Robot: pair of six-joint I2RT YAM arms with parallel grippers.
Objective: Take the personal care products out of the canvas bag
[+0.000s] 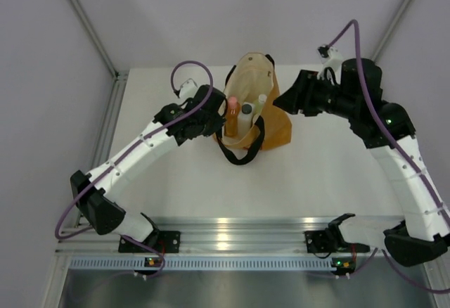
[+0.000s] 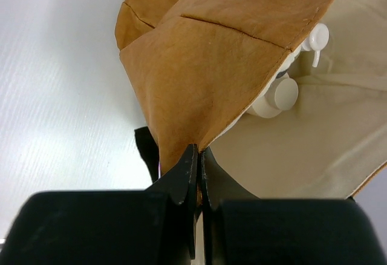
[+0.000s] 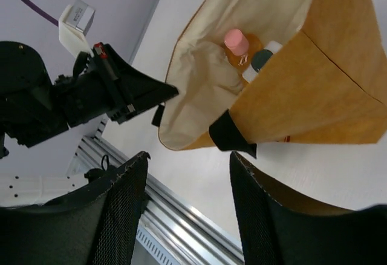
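From above, my left pincer [image 1: 213,126] is clamping the near left rim of the canvas bag [image 1: 275,129], which is standing open in the middle of the table [image 1: 176,181], while my right pincer [image 1: 280,102] is hovering at the bag's right wall. The orange bottle [image 1: 231,117] with its pink cap is leaning inside the mouth beside paler containers. I am judging the main risk here to be the soft bag tipping or sliding if I tug the rim sideways, spilling the bottles deeper into the folds. Through my left wrist camera, my jaws are pressing flat together on the mustard fabric at its corner, and past that fold the pump bottle [image 2: 315,37] is showing its white top, with another round white cap just below it that I cannot match to a container. Through my right wrist camera, my jaws are standing apart with nothing visibly between them, the bag's wall lying behind the right finger, so a blind close could catch cloth or the black handle [image 3: 232,135] instead of a product. Inside the cream lining, the orange bottle and the black-capped bottle [image 3: 263,59] are resting together by the near side; I am not seeing the jar.
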